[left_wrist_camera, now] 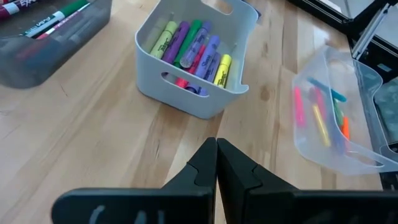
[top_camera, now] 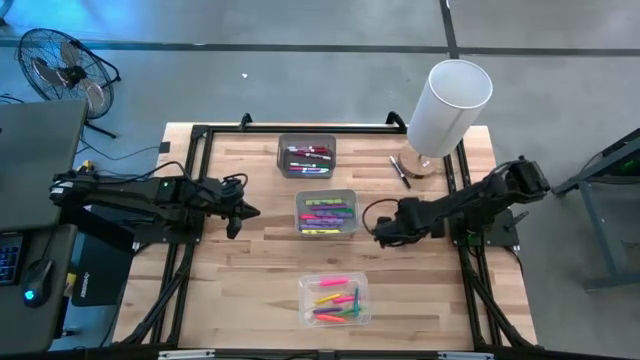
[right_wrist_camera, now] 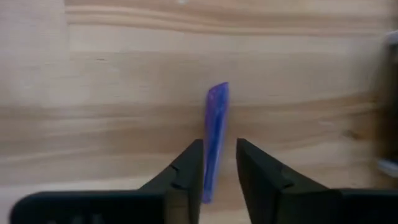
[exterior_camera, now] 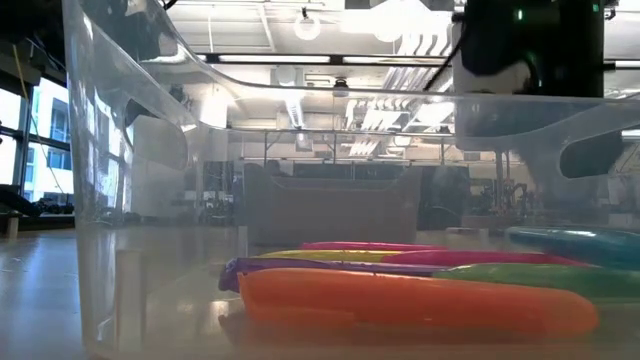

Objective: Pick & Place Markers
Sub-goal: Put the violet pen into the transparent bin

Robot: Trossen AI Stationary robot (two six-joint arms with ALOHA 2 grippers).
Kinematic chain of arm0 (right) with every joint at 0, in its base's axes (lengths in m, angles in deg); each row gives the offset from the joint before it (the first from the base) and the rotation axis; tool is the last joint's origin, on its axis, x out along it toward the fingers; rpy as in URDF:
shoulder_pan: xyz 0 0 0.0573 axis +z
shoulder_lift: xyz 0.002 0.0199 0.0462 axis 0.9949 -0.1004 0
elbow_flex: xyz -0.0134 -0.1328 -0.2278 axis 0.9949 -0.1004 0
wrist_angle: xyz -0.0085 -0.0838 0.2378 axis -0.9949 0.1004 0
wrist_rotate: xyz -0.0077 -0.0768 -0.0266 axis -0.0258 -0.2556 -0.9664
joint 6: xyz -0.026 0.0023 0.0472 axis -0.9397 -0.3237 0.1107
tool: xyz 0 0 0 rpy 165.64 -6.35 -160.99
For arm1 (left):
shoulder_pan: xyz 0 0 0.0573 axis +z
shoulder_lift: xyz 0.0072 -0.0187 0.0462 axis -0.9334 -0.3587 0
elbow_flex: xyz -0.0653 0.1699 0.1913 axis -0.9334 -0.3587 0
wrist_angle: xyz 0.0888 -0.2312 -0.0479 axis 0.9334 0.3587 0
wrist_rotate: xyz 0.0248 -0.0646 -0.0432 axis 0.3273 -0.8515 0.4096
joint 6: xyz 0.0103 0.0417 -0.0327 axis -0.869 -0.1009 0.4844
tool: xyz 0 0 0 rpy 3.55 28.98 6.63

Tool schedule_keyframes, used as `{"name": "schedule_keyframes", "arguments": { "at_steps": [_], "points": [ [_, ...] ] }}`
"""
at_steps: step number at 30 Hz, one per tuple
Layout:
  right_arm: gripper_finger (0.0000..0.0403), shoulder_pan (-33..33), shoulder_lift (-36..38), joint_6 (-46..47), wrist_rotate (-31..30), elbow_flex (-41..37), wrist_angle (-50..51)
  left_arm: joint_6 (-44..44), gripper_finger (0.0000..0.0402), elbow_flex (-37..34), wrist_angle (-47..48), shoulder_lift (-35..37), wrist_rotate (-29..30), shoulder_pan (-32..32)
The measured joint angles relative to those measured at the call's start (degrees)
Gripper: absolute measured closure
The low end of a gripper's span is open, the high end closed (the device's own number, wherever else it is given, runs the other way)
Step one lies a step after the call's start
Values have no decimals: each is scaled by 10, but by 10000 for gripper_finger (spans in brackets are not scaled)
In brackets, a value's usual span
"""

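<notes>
High view: 3 bins hold markers; right gripper partly open over a purple marker; left gripper closed.

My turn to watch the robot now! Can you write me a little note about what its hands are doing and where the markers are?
Left gripper: shut, empty, hovering left of the middle bin.
Right gripper: partly open over a purple marker, low over bare table just right of the middle bin.
Markers lie sorted in three bins: dark bin at the back, middle bin, clear bin in front.
One dark marker lies loose by the white cylinder.
Left: bin the purple marker, then probably the loose one.
</notes>
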Motion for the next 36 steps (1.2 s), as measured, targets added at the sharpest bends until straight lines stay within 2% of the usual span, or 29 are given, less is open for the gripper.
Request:
{"name": "schedule_keyframes", "arguments": {
  "at_steps": [3,7,10,14,18,21,23,28,32,36],
  "points": [
    [298,-11,0,0,5,-42,-58,0,396,0,0,0,-2,0],
    [296,-25,1,-4,41,-95,-132,0,396,0,1,0,-2,0],
    [313,-23,5,-6,45,-124,-173,0,396,0,1,0,-3,0],
    [371,-5,6,-11,29,-128,-177,0,396,0,1,0,-3,0],
    [375,15,1,-21,21,-110,-155,-1,396,0,1,0,-3,0],
    [375,34,-4,-24,49,-67,-75,-1,396,0,1,0,-6,0],
    [375,51,-2,-40,43,-14,-13,-1,396,0,1,0,-9,0],
    [375,91,-1,-80,-41,139,114,0,396,0,1,0,-15,0],
    [375,121,-7,-194,-112,252,73,0,396,0,1,-3,-15,0],
    [375,141,-41,-374,-114,332,-42,2,396,0,0,-3,-15,0]
  ]
}}
